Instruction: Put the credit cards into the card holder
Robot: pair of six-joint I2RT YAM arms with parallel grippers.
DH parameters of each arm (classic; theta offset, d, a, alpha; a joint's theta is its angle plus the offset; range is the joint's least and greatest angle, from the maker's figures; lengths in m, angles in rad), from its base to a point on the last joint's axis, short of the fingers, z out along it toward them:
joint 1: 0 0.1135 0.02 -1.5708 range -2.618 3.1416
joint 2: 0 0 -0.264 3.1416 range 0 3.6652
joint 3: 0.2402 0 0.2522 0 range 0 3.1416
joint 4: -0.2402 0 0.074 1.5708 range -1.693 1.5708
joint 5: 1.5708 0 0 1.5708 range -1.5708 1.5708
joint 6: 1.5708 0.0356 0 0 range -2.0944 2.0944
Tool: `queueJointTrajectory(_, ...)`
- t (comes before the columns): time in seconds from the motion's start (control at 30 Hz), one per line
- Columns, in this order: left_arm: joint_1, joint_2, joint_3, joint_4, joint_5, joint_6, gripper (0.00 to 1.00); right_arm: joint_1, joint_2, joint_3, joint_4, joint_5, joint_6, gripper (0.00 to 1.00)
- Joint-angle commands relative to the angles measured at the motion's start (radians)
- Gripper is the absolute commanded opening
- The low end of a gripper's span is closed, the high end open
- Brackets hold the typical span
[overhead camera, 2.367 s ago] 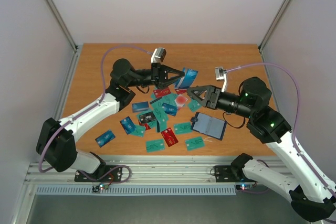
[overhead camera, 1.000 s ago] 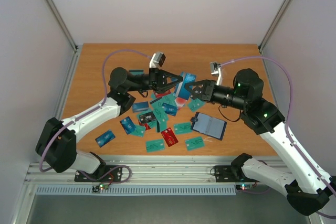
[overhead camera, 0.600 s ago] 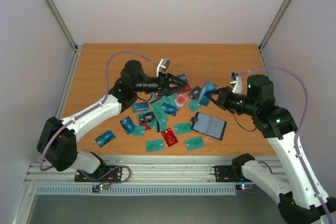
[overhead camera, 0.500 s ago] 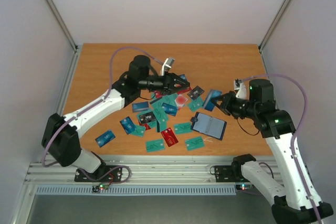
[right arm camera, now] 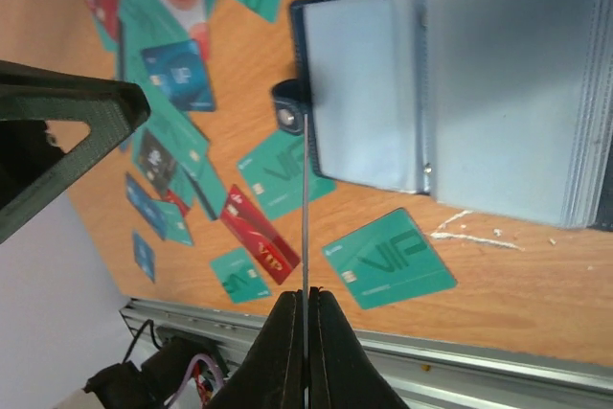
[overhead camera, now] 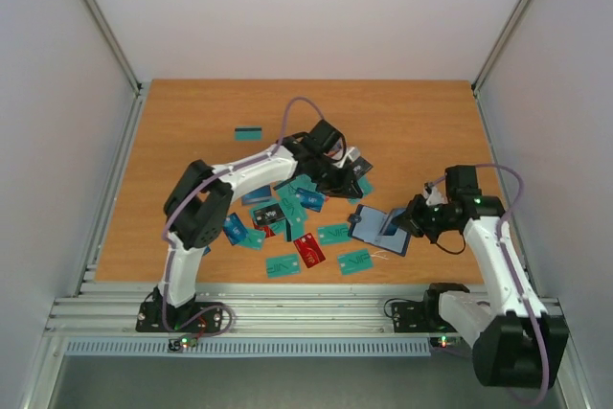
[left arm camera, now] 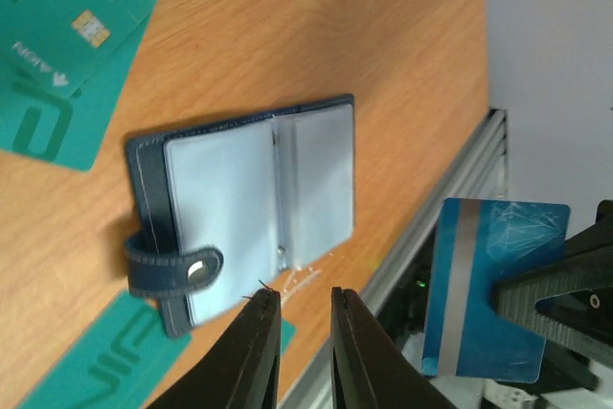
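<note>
The card holder (overhead camera: 372, 228) (left arm camera: 244, 203) (right arm camera: 460, 83) lies open on the table, pale blue inside, its clasp tab toward the cards. My right gripper (overhead camera: 398, 223) (right arm camera: 305, 296) is shut on a blue striped credit card (left arm camera: 487, 286), edge-on in the right wrist view (right arm camera: 305, 198), just over the holder. My left gripper (overhead camera: 355, 181) (left arm camera: 297, 302) hovers by the holder's left side, its jaws a little apart and empty. Several teal, red, blue and black credit cards (overhead camera: 308, 250) lie scattered left of the holder.
A teal card (overhead camera: 248, 132) lies alone toward the back. Teal VIP cards (right arm camera: 388, 261) and a red card (right arm camera: 257, 235) sit near the front metal rail (overhead camera: 316, 308). Slanted frame posts (overhead camera: 101, 21) flank the table.
The blue striped card passed from my left gripper to my right, which carried it down and right to the holder. My left gripper let go and swung right toward the holder.
</note>
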Motion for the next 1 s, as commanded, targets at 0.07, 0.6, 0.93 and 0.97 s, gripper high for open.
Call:
queueJointTrajectory(0.07, -0.046, 0.136, 0.160, -0.139, -0.044, 0.151, 0.17, -0.006, 0.130, -0.066, 0.188, -0.030, -0.030, 0.01)
queueJointTrajectory(0.6, -0.050, 0.294, 0.300, -0.284, -0.092, 0.296, 0.16, 0.030, 0.184, -0.120, 0.291, 0.118, -0.082, 0.01)
queueJointTrajectory(0.93, -0.049, 0.336, 0.333, -0.317, -0.081, 0.339, 0.13, 0.112, 0.259, -0.170, 0.378, 0.149, -0.082, 0.01)
queueJointTrajectory(0.97, -0.049, 0.338, 0.336, -0.323, -0.081, 0.344, 0.13, 0.112, 0.258, -0.183, 0.394, 0.145, -0.082, 0.01)
